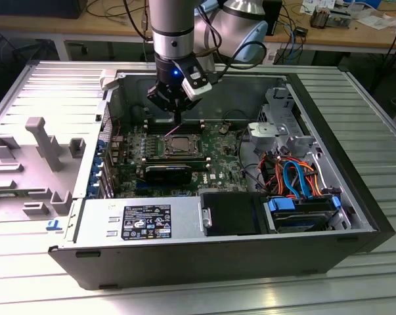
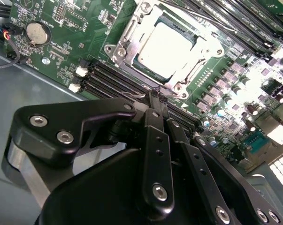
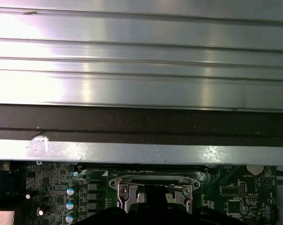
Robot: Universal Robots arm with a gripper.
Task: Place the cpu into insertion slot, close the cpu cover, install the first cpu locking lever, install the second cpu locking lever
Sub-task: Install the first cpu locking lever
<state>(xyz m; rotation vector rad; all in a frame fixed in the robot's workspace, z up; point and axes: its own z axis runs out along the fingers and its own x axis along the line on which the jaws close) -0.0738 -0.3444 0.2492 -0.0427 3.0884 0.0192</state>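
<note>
Exterior view, upper centre: gripper (image 1: 178, 120), fingers (image 2: 155, 136) clenched empty, tips beside the closed cpu cover (image 2: 126, 39); pressing here likely needs slow, steady force.

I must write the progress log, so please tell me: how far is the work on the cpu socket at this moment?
Looks done: the cpu lies in the socket, and the cpu cover seems lowered flat around it. In hand: the gripper, fingers shut, has its tips at the socket's edge, holding nothing I can see. Left: the two lever steps; whether either is latched cannot be judged here.
</note>
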